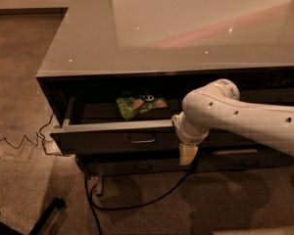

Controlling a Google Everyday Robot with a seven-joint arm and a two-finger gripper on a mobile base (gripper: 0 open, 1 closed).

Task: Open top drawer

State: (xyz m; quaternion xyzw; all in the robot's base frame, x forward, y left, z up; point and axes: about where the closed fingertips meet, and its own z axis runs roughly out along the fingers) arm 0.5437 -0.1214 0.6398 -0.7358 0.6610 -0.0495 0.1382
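Observation:
The top drawer [103,140] is a wide dark grey drawer under the glossy grey counter top [186,28]. It stands pulled partly out, with a small metal pull [141,139] at its front. A green snack bag [139,105] lies inside it. My white arm [245,119] reaches in from the right. The gripper [187,155] hangs down in front of the drawer's front panel, right of the pull, not touching the pull.
A lower dark drawer [152,166] with a like pull sits below. Black cables [137,199] run over the carpet under the cabinet. More thin cables [19,143] lie at the left. A dark stand leg [39,217] is at bottom left.

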